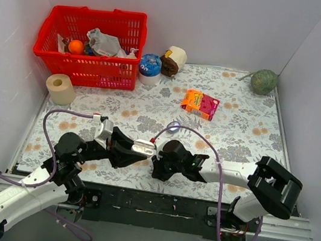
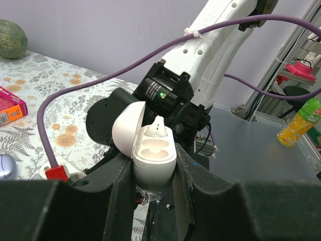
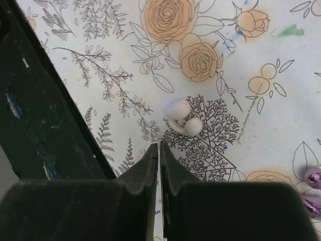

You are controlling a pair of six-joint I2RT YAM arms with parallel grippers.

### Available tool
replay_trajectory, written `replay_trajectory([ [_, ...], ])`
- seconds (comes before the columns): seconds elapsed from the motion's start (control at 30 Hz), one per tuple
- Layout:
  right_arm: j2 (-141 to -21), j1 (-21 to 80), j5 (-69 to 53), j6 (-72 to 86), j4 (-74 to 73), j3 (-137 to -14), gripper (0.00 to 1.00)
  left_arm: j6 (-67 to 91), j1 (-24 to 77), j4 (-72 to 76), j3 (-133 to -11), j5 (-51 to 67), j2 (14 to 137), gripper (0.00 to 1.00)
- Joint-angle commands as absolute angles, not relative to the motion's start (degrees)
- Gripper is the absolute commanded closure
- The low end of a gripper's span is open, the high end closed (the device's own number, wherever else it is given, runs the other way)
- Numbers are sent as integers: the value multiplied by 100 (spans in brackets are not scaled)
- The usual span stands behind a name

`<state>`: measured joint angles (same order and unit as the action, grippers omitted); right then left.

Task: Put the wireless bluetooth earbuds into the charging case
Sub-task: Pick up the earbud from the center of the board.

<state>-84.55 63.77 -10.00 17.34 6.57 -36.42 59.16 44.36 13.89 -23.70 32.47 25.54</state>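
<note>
My left gripper (image 2: 153, 173) is shut on a white charging case (image 2: 153, 158), held upright with its lid swung open to the left. The near slot is bare, and a small white piece stands at the far slot; I cannot tell what it is. In the top view the case (image 1: 142, 149) sits between the two arms at the near edge. My right gripper (image 3: 159, 146) hangs over the floral cloth with its jaws together on nothing. Just beyond its tips lie white earbuds (image 3: 184, 118), touching each other. Two purple earbuds (image 3: 313, 178) lie at the right edge of the right wrist view.
A lavender case (image 1: 173, 126) lies mid-table. Behind it are an orange snack box (image 1: 200, 103), a red basket (image 1: 89, 63) of items, a paper roll (image 1: 60, 88), a blue-lidded tub (image 1: 150, 67) and a green melon (image 1: 264, 82). Purple cables loop over both arms.
</note>
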Motion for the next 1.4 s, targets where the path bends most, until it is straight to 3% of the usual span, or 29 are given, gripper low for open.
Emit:
replay_trajectory([
  [0.0,-8753,6398,-739,1837,703,-3920,91,5889,4430,1283,-2356,3182,2444,100],
  [0.43,-9246,6398,-123,1591,493,-4148,95,5871,4430,1222,-2259,3120,2338,100],
  [0.77,-9571,6390,834,668,-210,-4553,89,5783,4430,1029,-2338,3085,2294,100],
  [1.37,-9299,5950,536,940,132,-4316,87,5880,4430,1011,-2320,3085,2206,100],
])
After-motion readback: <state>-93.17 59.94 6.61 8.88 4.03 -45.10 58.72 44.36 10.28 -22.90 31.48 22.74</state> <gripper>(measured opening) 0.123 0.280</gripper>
